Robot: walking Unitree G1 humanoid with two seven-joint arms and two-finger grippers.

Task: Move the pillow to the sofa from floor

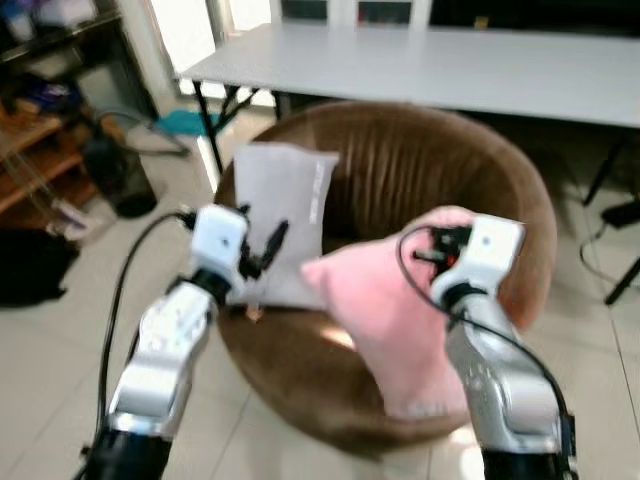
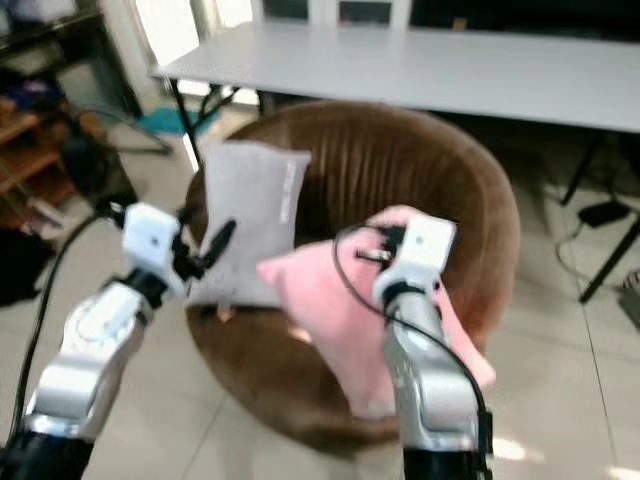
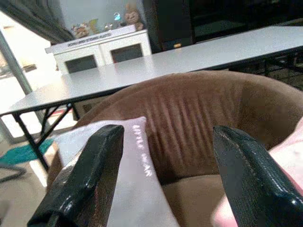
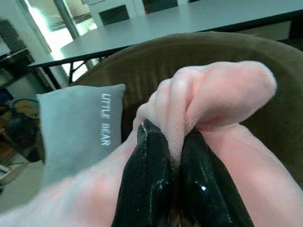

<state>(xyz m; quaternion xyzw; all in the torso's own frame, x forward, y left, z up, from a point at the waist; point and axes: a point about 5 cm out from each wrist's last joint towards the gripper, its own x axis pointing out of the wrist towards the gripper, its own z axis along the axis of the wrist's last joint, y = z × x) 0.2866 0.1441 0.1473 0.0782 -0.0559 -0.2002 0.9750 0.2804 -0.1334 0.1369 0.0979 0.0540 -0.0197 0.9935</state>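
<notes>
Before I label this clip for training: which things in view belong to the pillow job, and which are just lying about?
Job:
pink pillow
brown round sofa
right gripper, shut on the pillow
left gripper, open

Lying about:
grey pillow
white table
wooden shelf

A round brown sofa (image 1: 420, 160) with a ribbed back stands on a pale tiled floor (image 1: 50, 350). A grey pillow (image 1: 283, 215), printed "LITTLE BEAR" along one edge, stands upright on the seat against the back, on the robot's left. A pink pillow (image 1: 385, 300) lies tilted over the sofa's front rim, its lower end overhanging; whether it bears on the seat cannot be told. Behind the sofa a grey table (image 1: 450, 65) on black legs stands on the floor. A wooden shelf (image 1: 35, 160) and a dark bag (image 1: 30, 265) are on the floor at left.
</notes>
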